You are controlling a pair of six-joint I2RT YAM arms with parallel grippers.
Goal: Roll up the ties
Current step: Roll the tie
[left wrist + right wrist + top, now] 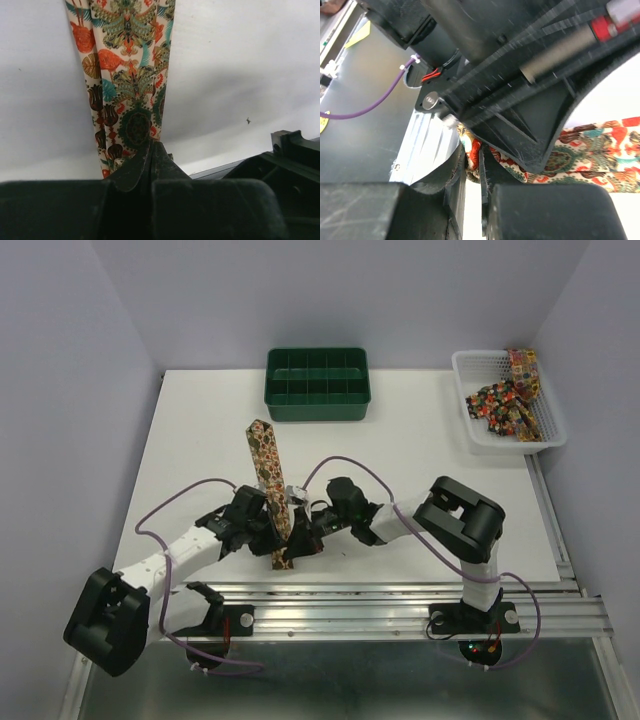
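A patterned tie [265, 455] lies on the white table [420, 450], its pointed end toward the back and its near end by the front edge. My left gripper [268, 525] is shut on the tie's near part. In the left wrist view the left gripper [151, 147] has its jaws pressed together over the tie [130, 75], which stretches away folded double. My right gripper [300, 535] comes in from the right. In the right wrist view the right gripper [472, 162] pinches a folded edge of the tie [600, 150], right under the left gripper's black body [520, 75].
A green compartment tray [318, 410] stands at the back centre. A white mesh basket [462, 380] at the back right holds more ties [510, 400]. An aluminium rail [400, 605] runs along the near table edge, just on the near side of the two grippers.
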